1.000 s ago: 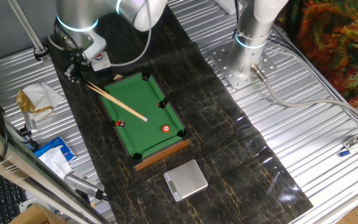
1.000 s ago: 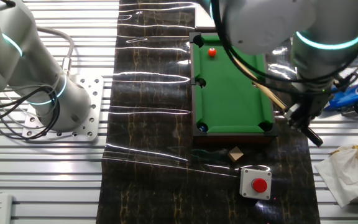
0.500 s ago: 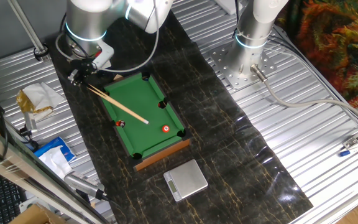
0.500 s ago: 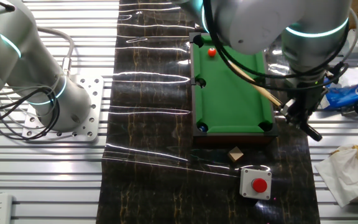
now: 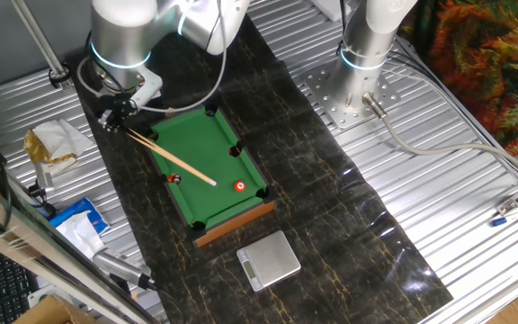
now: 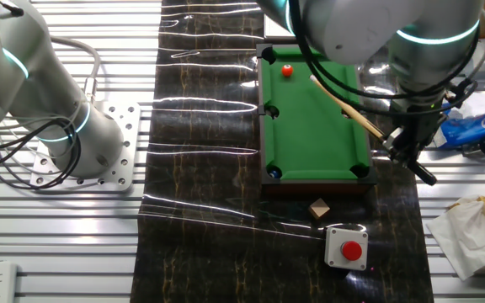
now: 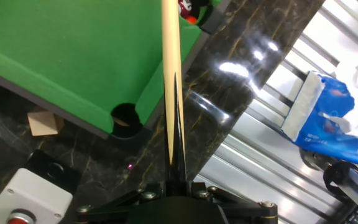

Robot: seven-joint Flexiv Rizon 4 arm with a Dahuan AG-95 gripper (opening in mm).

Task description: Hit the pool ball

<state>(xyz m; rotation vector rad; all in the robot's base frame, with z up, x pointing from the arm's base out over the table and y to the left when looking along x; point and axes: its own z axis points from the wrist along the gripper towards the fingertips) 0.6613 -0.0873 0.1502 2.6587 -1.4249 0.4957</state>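
Note:
The pool ball (image 5: 240, 186) is tiny, glossy red with a white spot. It lies on the green mini pool table (image 5: 196, 144) near a corner pocket, and also shows in the other fixed view (image 6: 287, 71). My gripper (image 5: 111, 118) is off the table's far left corner, shut on a wooden cue stick (image 5: 171, 156). The cue points across the felt, and its tip stops a short way from the ball. A darker blackish-red ball (image 5: 174, 178) lies beside the cue. In the hand view the cue (image 7: 171, 74) runs straight up from my gripper (image 7: 178, 185).
A small scale (image 5: 270, 259) lies in front of the pool table. A red-button box (image 6: 346, 247) and a wooden block (image 6: 318, 208) sit near my gripper. Crumpled paper (image 5: 52, 142) and a blue packet (image 7: 334, 118) lie nearby. A second arm's base (image 5: 356, 94) stands to the right.
The cue has slid forward across the felt, and its tip is now closer to the red ball. My gripper shifted slightly with it. The balls have not moved.

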